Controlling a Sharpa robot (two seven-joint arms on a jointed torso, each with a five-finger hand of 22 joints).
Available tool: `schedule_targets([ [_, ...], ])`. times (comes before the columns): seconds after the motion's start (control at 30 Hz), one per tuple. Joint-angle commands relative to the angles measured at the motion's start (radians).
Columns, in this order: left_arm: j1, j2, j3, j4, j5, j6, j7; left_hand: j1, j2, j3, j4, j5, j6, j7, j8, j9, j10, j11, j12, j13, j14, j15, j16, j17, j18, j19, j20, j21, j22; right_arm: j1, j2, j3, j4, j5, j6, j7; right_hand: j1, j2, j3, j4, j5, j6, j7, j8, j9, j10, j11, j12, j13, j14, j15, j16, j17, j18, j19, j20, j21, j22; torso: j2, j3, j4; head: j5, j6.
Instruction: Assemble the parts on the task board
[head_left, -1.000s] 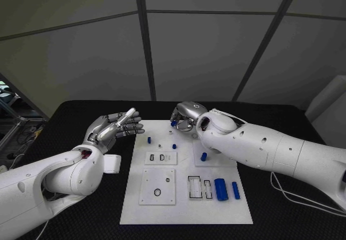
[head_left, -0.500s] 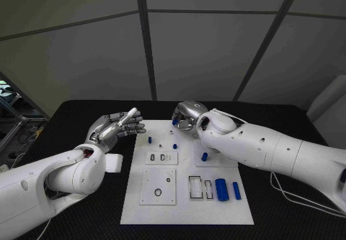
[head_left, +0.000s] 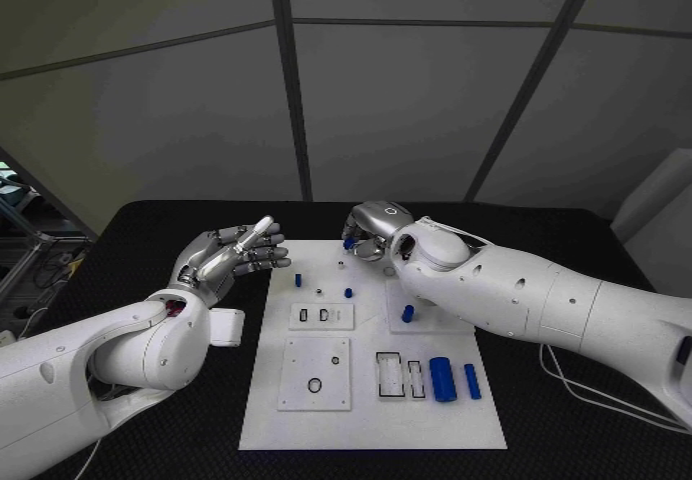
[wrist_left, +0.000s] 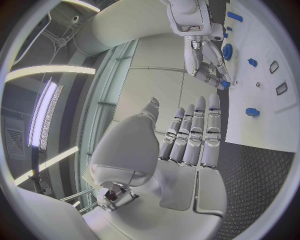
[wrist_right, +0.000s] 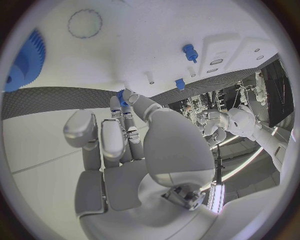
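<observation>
The white task board (head_left: 372, 420) lies in the middle of the black table. My right hand (head_left: 372, 226) hovers over the board's far edge and pinches a small blue part (head_left: 348, 243) between its fingertips; the right wrist view shows the same blue part (wrist_right: 122, 97) at the fingertips of my right hand (wrist_right: 128, 145). Two blue pegs (head_left: 299, 281) (head_left: 348, 293) stand in the board's far half. My left hand (head_left: 231, 254) is raised off the board's far left corner with its fingers (wrist_left: 195, 134) stretched out, holding nothing.
Near the board's right edge lie a thick blue cylinder (head_left: 441, 378), a slim blue bar (head_left: 472, 380) and a short blue piece (head_left: 407, 313). A black ring (head_left: 315, 384) sits on a raised square plate. A blue gear (wrist_right: 25, 59) shows on the board.
</observation>
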Motion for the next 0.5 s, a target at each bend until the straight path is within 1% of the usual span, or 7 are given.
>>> schedule_targets([
  [0.03,0.002,0.002,0.001,-0.001,-0.002,0.014,0.001,0.005,0.003,-0.004,0.0,0.001,-0.001,0.005,-0.004,-0.001,0.006,0.005,-0.005,-0.001,-0.002,0.003,-0.003,0.002,0.009,-0.002,0.001,-0.004,-0.001,0.002,0.004,0.0,-0.001,-0.029,0.008,0.003,0.001,-0.007,0.005,0.009,0.005,-0.002,0.005,0.005,0.001,0.0,-0.001,-0.005,0.0,0.028,0.0,0.004,0.001,-0.017,0.003,0.002,0.004,0.001,0.001,-0.0022,0.0029,0.0,-0.001],
  [0.17,0.002,0.003,0.001,-0.002,-0.002,0.014,-0.001,0.005,0.003,-0.004,0.0,0.001,-0.001,0.005,-0.004,-0.001,0.006,0.005,-0.005,-0.001,-0.002,0.003,-0.003,0.002,0.009,-0.002,0.001,-0.004,-0.001,0.002,0.007,0.0,-0.005,-0.026,0.017,0.005,-0.001,-0.009,0.005,0.011,0.005,-0.004,0.005,0.003,0.0,-0.003,0.0,-0.007,0.0,0.028,0.0,0.004,0.001,-0.016,0.002,0.002,0.004,0.001,0.001,-0.0035,0.0045,0.001,-0.004],
  [0.27,0.002,0.003,0.001,-0.003,-0.002,0.015,-0.002,0.005,0.003,-0.004,0.0,0.001,-0.001,0.005,-0.004,-0.001,0.006,0.005,-0.005,-0.001,-0.002,0.003,-0.003,0.002,0.009,-0.002,0.001,-0.004,-0.001,0.002,0.01,0.0,-0.007,-0.023,0.03,0.007,-0.002,-0.011,0.005,0.012,0.004,-0.007,0.006,0.001,0.0,-0.006,0.001,-0.01,0.0,0.028,0.001,0.005,0.001,-0.016,0.001,0.003,0.005,0.001,0.002,-0.0012,0.0026,0.005,-0.006],
  [0.3,0.002,0.003,0.001,-0.003,-0.002,0.015,-0.002,0.005,0.003,-0.004,0.0,0.001,-0.001,0.005,-0.004,-0.001,0.006,0.005,-0.005,-0.001,-0.002,0.003,-0.003,0.002,0.009,-0.002,0.001,-0.004,-0.001,0.002,0.011,0.0,-0.007,-0.023,0.033,0.008,-0.002,-0.011,0.005,0.012,0.004,-0.007,0.006,0.001,0.0,-0.006,0.001,-0.01,0.0,0.028,0.001,0.005,0.001,-0.016,0.001,0.003,0.005,0.001,0.002,-0.0012,0.0028,0.005,-0.006],
  [0.37,0.002,0.003,0.001,-0.003,-0.002,0.015,-0.002,0.005,0.003,-0.005,-0.001,0.001,-0.001,0.005,-0.004,-0.001,0.006,0.005,-0.005,-0.001,-0.002,0.003,-0.004,0.002,0.009,-0.003,0.001,-0.004,-0.001,0.002,0.012,0.0,-0.006,-0.021,0.044,0.01,-0.002,-0.011,0.005,0.012,0.004,-0.007,0.006,0.001,0.0,-0.006,0.001,-0.01,0.0,0.028,0.001,0.005,0.001,-0.016,0.001,0.003,0.005,0.001,0.002,-0.0004,0.0007,0.007,-0.007],
  [0.5,0.002,0.004,0.001,-0.004,-0.002,0.015,-0.003,0.005,0.003,-0.005,-0.001,0.001,-0.001,0.005,-0.004,-0.001,0.006,0.005,-0.005,-0.001,-0.002,0.003,-0.004,0.002,0.009,-0.003,0.001,-0.004,-0.001,0.002,0.013,0.0,-0.004,-0.019,0.06,0.01,-0.002,-0.012,0.005,0.013,0.004,-0.008,0.006,0.0,0.0,-0.007,0.001,-0.011,0.0,0.028,0.001,0.005,0.001,-0.016,0.001,0.003,0.005,0.001,0.003,0.0001,-0.0013,0.006,-0.008],
])
